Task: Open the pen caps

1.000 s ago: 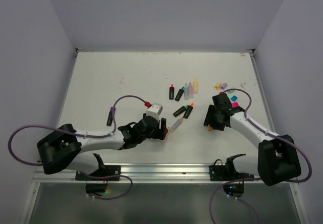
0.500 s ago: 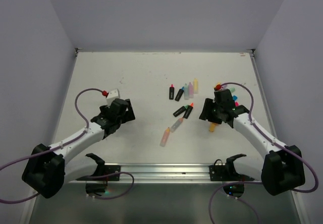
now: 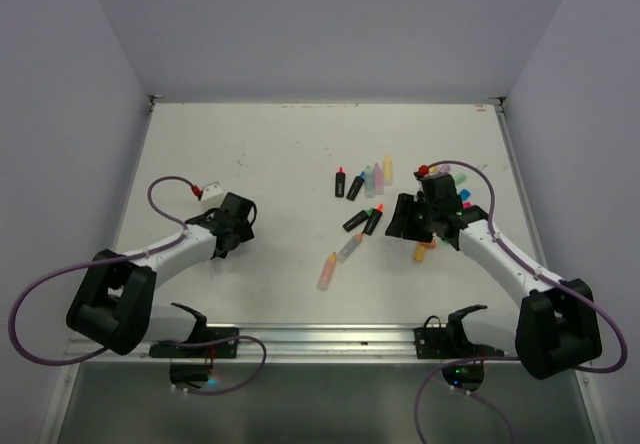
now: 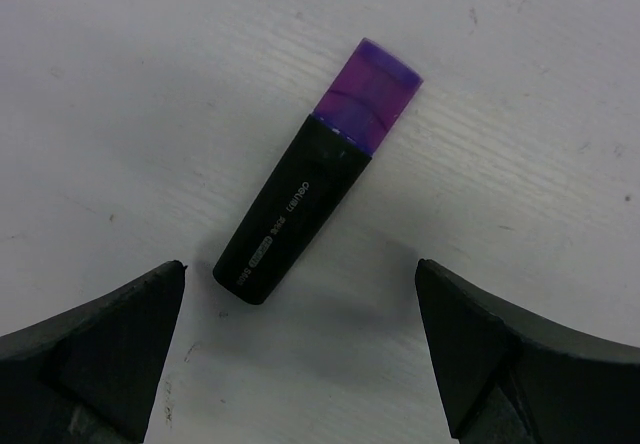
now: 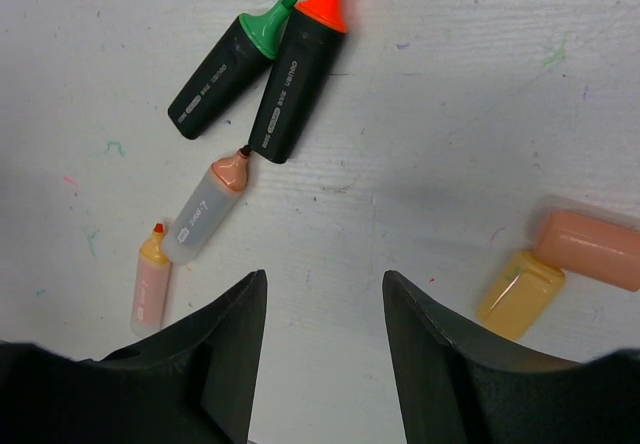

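Right now my left gripper [image 4: 300,364] hangs spread wide and empty over the white table [image 4: 520,164], with its 2 fingers [image 4: 95,344] at either side of bare tabletop. Just beyond them lies a black pen [image 4: 285,219], flat and slanted. Its purple cap [image 4: 368,94] is on at the far end, and the pen touches neither finger. From overhead, this gripper [image 3: 232,226] sits on the table's left half, well apart from the other pens.

My right gripper [image 5: 322,364] is parted too, and only table shows between its jaws. Ahead of it 2 uncapped black pens lie side by side, a green-tipped pen [image 5: 222,72] and an orange-tipped pen [image 5: 298,74]. A grey pen [image 5: 203,216] points its peach tip at the orange-tipped pen's base, and a pale peach pen [image 5: 150,286] lies just beside the grey one. Off to the right, an orange cap [image 5: 520,300] and a salmon cap [image 5: 592,250] lie touching. Overhead, a row of 5 pens [image 3: 368,179] lies farther back.
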